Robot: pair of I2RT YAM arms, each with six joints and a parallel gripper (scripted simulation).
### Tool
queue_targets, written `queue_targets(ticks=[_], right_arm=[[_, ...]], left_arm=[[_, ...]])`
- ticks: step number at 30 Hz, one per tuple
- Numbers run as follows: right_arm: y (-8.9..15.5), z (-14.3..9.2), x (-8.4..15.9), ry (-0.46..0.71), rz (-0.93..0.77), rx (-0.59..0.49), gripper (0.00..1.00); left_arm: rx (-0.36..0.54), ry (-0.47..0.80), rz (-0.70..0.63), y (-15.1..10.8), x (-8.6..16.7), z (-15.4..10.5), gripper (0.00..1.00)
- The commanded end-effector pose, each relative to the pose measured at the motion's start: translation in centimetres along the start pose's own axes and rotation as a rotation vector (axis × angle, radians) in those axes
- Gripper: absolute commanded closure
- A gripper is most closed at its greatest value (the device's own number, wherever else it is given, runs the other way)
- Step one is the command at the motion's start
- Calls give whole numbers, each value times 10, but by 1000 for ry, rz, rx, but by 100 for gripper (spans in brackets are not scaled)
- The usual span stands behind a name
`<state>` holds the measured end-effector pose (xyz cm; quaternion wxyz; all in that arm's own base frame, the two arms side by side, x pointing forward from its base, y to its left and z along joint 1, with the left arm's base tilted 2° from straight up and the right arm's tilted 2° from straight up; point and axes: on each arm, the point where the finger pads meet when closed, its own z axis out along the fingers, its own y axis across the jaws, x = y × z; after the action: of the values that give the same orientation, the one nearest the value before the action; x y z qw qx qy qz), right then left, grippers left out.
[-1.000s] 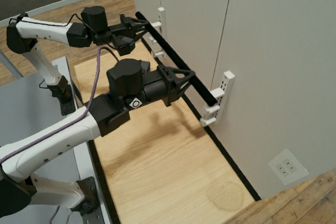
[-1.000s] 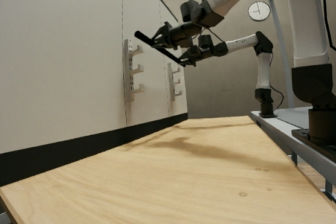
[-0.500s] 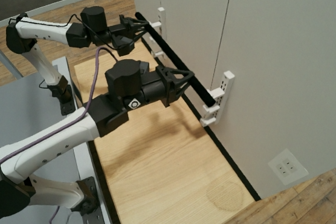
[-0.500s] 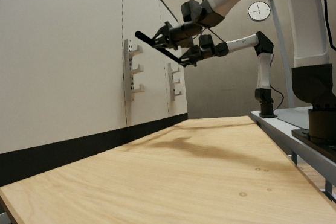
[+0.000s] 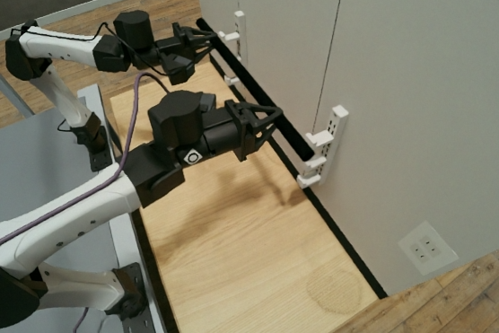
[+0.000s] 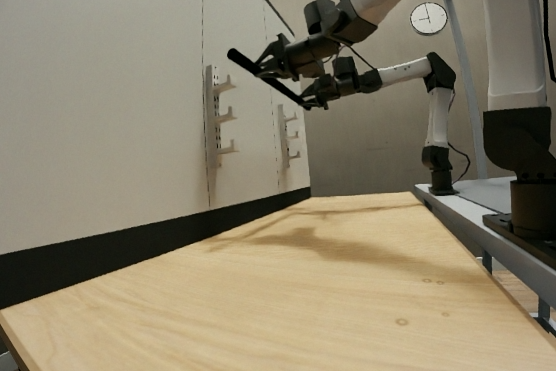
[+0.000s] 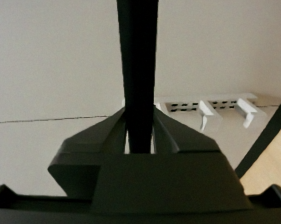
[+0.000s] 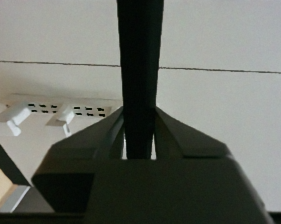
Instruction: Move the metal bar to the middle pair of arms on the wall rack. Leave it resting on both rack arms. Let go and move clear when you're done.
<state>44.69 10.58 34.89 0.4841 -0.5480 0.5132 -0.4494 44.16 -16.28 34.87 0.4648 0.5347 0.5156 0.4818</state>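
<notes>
The black metal bar (image 5: 251, 81) (image 6: 282, 87) (image 7: 138, 50) (image 8: 140, 50) is held in the air in front of the wall rack. My left gripper (image 5: 214, 40) (image 6: 258, 71) (image 7: 139, 111) is shut on it near one end, my right gripper (image 5: 277, 116) (image 6: 304, 104) (image 8: 139, 112) towards the other. In the exterior view the bar shows above the top rack arms, with a gap to the post. The middle rack arms, right (image 5: 315, 163) (image 8: 65, 119) and left (image 6: 226, 115) (image 7: 210, 117), are bare. The bar hides each post's top part in the wrist views.
The wall (image 5: 404, 92) (image 6: 110, 103) carries two white posts with three arms each, one above another. The wooden table top (image 5: 251, 245) (image 6: 250, 303) lies below. A wall outlet (image 5: 426, 247) is low on the wall, beyond the right post.
</notes>
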Motion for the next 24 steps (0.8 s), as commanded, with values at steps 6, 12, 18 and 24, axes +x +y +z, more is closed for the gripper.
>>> queue_targets(ticks=[6,12,18,24], right_arm=[[-25,-24,5,18,3,87,100],[-23,-31,4,18,3,87,100],[-20,-41,4,18,3,87,100],[-18,-49,4,18,3,87,100]], left_arm=[[-92,14,-8,29,5,-24,100],[-92,14,-8,27,5,-31,100],[-92,14,-8,24,5,-40,100],[-92,14,-8,22,5,-49,100]])
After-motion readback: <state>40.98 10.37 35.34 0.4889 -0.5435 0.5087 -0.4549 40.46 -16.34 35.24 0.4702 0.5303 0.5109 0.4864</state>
